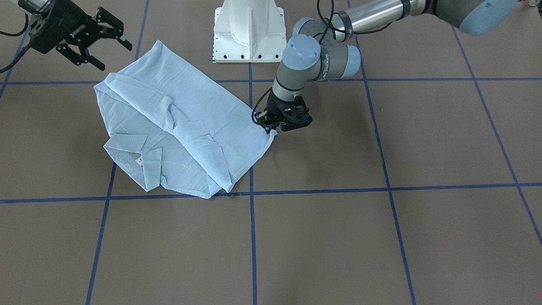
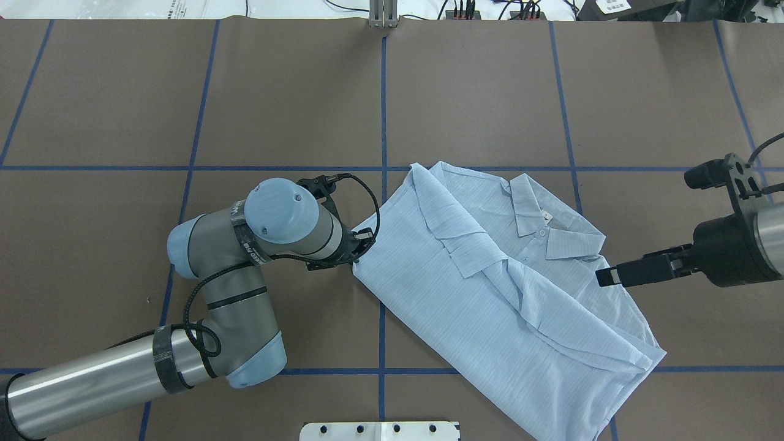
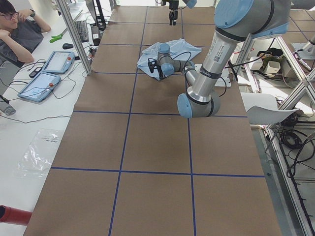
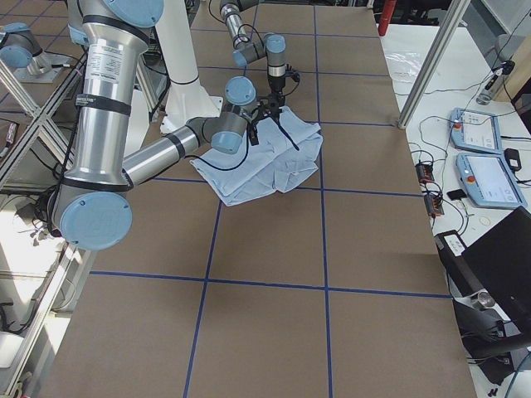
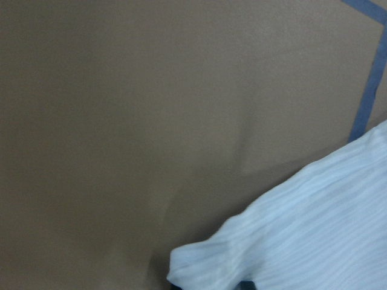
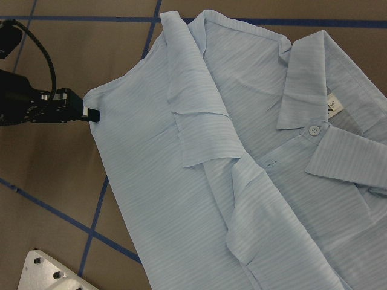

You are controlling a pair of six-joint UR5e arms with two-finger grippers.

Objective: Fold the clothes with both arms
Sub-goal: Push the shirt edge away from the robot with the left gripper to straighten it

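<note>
The shirt (image 2: 490,288) lies flat on the brown table (image 2: 490,92), folded into a long slanted band. In the overhead view it sits at about 4 o'clock from the table's middle. Its collar (image 2: 539,214) is at the shirt's 1 o'clock end, with the neck label (image 6: 334,107) and a white button (image 6: 312,129) showing. A flap of cloth is folded in along the front. The cloth crosses several of the blue tape lines (image 2: 384,110).

My left gripper (image 2: 360,244) is down at table height at the shirt's 9 o'clock corner. Its jaws are pinched narrow on the very tip of that hem corner, and my left wrist camera sees the pale corner bunched at the bottom edge of its view.

My right gripper (image 1: 113,54) hangs above the table on the shirt's 3 o'clock side, near the collar and clear of the cloth. Its jaws are spread wide with nothing between them.

The white pedestal (image 1: 250,29) stands at 6 o'clock in the overhead view, near the shirt's closest edge.
</note>
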